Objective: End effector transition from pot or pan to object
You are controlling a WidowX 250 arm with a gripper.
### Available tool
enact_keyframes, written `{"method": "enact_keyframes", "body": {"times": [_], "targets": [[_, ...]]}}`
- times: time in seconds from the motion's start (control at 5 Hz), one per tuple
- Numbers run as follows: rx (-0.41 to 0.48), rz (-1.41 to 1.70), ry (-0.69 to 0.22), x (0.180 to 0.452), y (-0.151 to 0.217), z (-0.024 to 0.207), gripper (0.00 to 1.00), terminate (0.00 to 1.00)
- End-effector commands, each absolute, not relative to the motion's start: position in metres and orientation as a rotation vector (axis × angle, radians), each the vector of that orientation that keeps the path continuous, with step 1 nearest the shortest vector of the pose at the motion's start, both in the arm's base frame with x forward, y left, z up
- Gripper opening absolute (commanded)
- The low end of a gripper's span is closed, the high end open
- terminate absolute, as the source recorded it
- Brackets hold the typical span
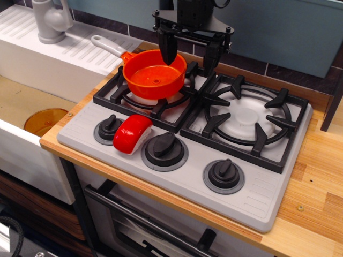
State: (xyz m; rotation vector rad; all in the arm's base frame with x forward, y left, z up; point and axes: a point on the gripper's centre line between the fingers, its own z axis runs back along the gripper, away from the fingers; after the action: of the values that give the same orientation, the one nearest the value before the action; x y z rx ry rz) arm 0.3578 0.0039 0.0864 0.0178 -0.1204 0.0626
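Note:
The orange saucepan [154, 74] with a grey-white handle sits on the left burner grate of the toy stove [177, 176]. My black gripper [188, 58] hangs just above the pan's far right rim, fingers pointing down and apart, holding nothing. One finger [167, 47] is over the pan's inner far edge, the other [210, 58] is outside the rim to the right. The red sushi-like block [132, 134] with a white underside lies on the stove's grey front panel, between the left and middle black knobs, in front of the pan.
Three black knobs [165, 148] line the stove's front panel. The right burner grate [247, 115] holds nothing. A white sink [32, 101] with a grey tap [51, 20] is to the left, with an amber disc [45, 121] in its basin. The wooden counter [316, 187] extends right.

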Motion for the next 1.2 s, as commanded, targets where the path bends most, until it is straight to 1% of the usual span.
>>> {"method": "enact_keyframes", "body": {"times": [0.0, 0.2, 0.4, 0.6, 0.8, 1.0], "targets": [[0.018, 0.063, -0.120, 0.358, 0.004, 0.086, 1.00, 0.00], [0.052, 0.069, -0.120, 0.345, 0.008, 0.092, 1.00, 0.00], [0.069, 0.071, -0.095, 0.332, 0.014, 0.108, 1.00, 0.00], [0.074, 0.080, -0.088, 0.328, 0.013, 0.114, 1.00, 0.00], [0.076, 0.086, -0.092, 0.325, 0.012, 0.117, 1.00, 0.00], [0.104, 0.075, -0.103, 0.312, 0.024, 0.116, 1.00, 0.00]]}}
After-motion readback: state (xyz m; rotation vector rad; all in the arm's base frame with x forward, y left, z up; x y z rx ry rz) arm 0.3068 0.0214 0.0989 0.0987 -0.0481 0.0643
